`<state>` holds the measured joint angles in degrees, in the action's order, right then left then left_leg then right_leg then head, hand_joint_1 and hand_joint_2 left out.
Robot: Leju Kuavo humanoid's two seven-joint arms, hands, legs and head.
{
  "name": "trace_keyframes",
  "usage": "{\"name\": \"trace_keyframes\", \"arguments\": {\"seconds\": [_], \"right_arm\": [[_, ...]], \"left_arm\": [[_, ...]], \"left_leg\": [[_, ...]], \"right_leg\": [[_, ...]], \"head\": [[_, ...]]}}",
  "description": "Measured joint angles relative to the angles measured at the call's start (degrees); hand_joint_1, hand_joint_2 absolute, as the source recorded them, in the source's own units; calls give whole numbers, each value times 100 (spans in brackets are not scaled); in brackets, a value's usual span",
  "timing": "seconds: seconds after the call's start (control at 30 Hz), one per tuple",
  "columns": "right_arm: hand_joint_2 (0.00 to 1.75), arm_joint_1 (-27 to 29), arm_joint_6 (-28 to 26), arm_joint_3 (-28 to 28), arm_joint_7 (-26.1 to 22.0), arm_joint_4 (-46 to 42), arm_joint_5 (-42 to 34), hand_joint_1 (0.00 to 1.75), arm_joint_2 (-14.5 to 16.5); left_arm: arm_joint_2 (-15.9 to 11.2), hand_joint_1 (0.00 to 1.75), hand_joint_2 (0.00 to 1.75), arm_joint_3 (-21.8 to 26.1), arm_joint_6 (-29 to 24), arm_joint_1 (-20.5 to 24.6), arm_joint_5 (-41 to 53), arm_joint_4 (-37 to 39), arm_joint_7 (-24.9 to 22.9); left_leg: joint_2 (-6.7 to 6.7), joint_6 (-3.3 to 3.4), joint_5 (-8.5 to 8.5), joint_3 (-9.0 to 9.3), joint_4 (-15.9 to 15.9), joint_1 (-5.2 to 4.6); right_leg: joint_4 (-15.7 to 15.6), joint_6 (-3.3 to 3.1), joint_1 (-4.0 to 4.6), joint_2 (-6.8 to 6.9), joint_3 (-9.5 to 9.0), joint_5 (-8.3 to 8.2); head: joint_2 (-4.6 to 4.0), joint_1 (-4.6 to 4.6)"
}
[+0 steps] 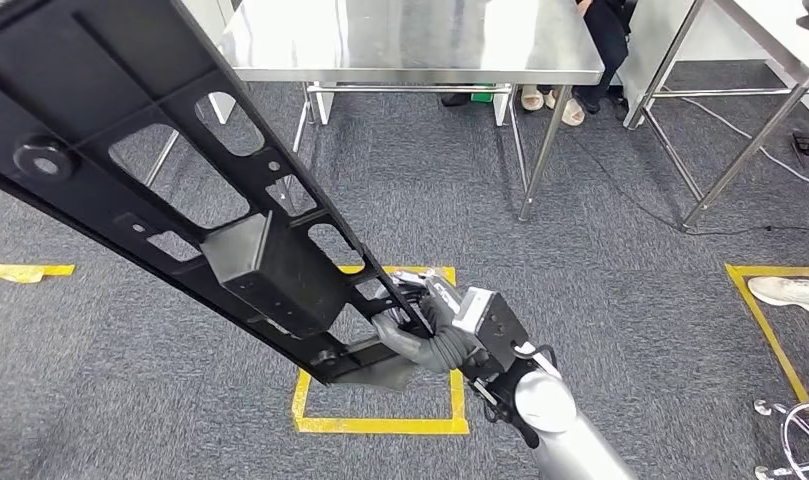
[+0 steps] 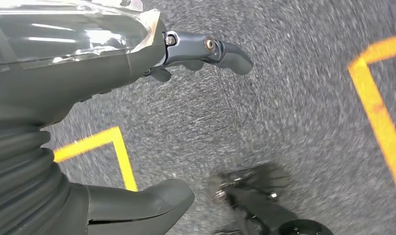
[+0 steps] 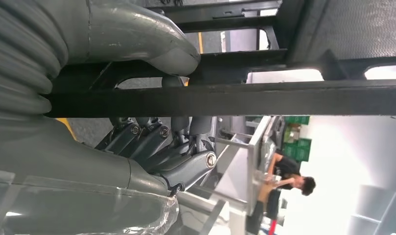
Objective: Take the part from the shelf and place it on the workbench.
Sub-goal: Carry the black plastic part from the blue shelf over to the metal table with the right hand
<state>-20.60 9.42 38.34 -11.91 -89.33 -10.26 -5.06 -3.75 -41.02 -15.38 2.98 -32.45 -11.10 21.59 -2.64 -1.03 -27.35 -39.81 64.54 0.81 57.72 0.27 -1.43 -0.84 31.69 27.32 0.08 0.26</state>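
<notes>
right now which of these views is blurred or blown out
Left wrist view: the carpet is smeared by motion blur, while the left hand stays fairly sharp. Right wrist view: the background at the far side is blown out white, and the part reads as a dark silhouette. Head view: sharp, with glare on the steel workbench.

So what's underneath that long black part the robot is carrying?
Under the black part: grey carpet and yellow floor tape. The right hand grips its lower end. The floor directly behind the frame stays covered.
</notes>
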Motion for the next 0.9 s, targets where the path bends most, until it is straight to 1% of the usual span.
{"name": "trace_keyframes", "arguments": {"seconds": [0.03,0.07,0.1,0.13,0.17,0.2,0.23,0.27,0.3,0.33,0.37,0.43,0.5,0.63,0.77,0.83,0.87,0.9], "right_arm": [[175,4,-5,-1,-10,-1,20,175,-1],[175,9,-9,2,-14,0,31,175,-3],[175,13,-13,6,-15,1,36,175,-5],[175,15,-17,11,-15,1,38,175,-6],[175,15,-21,15,-15,1,39,175,-5],[175,12,-26,17,-15,1,39,175,-3],[175,9,-31,16,-16,1,39,175,-2],[175,4,-38,16,-16,1,39,175,1],[175,0,-43,16,-18,1,39,175,2],[175,-3,-48,15,-19,1,39,175,2],[175,-5,-50,15,-19,1,38,175,1],[175,-9,-50,16,-20,1,37,175,-1],[175,-15,-50,17,-21,1,36,175,-1],[175,-30,-33,20,-22,1,30,175,3],[175,-39,0,23,-22,1,30,175,9],[175,-52,5,24,-22,2,29,175,16],[175,-60,6,23,-23,2,27,175,20],[175,-71,7,23,-25,3,26,175,22]], "left_arm": [[-1,0,175,5,-11,12,-1,0,0],[-1,0,175,9,-21,16,1,0,1],[0,0,175,13,-27,16,4,0,1],[0,0,175,15,-29,14,6,0,4],[-3,0,175,15,-26,13,9,0,8],[-8,0,175,16,-21,14,11,0,14],[-11,0,175,16,-10,19,13,-1,19],[-14,0,175,17,0,24,16,-1,24],[-13,0,175,17,7,28,20,-2,26],[-10,0,175,17,13,32,25,-2,27],[-8,0,175,17,16,32,31,-2,28],[-5,0,175,17,23,31,39,-2,24],[-8,0,175,18,32,30,40,-1,20],[-18,0,175,19,67,30,39,0,19],[-19,0,175,18,81,30,32,0,18],[-25,0,175,18,82,29,32,0,18],[-27,0,175,18,82,28,31,-1,18],[-28,0,175,17,82,29,31,-1,18]], "left_leg": [[139,-21,-190,-182,388,9],[206,-41,-320,-335,718,23],[234,-57,-362,-416,906,37],[246,-70,-301,-388,882,54],[257,-79,-153,-237,624,71],[283,-87,17,-9,232,89],[305,-86,139,207,-141,91],[316,-67,208,358,-412,87],[319,-45,227,432,-551,82],[305,-20,220,438,-576,69],[289,0,231,434,-583,60],[274,19,234,434,-585,25],[263,54,228,431,-580,-7],[257,145,205,424,-567,-57],[250,226,186,421,-563,-108],[240,280,188,433,-583,-111],[231,317,182,462,-609,-96],[221,353,176,498,-634,-78]], "right_leg": [[2,-25,10,55,2,4],[3,-33,20,104,4,7],[4,-35,24,144,6,9],[5,-35,23,176,6,10],[6,-28,18,198,2,15],[11,-13,18,212,-2,23],[20,10,37,221,1,36],[27,40,58,229,4,49],[39,54,87,234,8,64],[42,53,113,237,12,72],[37,45,120,240,9,75],[17,33,123,248,-1,69],[-16,62,107,259,-16,54],[-59,185,63,267,-32,31],[-82,281,14,270,-44,26],[-56,348,0,274,-70,-12],[-13,371,-8,273,-64,-9],[98,375,-10,253,-23,27]], "head": [[1,-14],[0,-13],[0,-15],[0,-16],[0,-15],[0,-17],[0,-19],[0,-10],[0,-2],[0,8],[0,21],[1,22],[0,20],[-1,19],[1,16],[1,15],[1,15],[1,21]]}}
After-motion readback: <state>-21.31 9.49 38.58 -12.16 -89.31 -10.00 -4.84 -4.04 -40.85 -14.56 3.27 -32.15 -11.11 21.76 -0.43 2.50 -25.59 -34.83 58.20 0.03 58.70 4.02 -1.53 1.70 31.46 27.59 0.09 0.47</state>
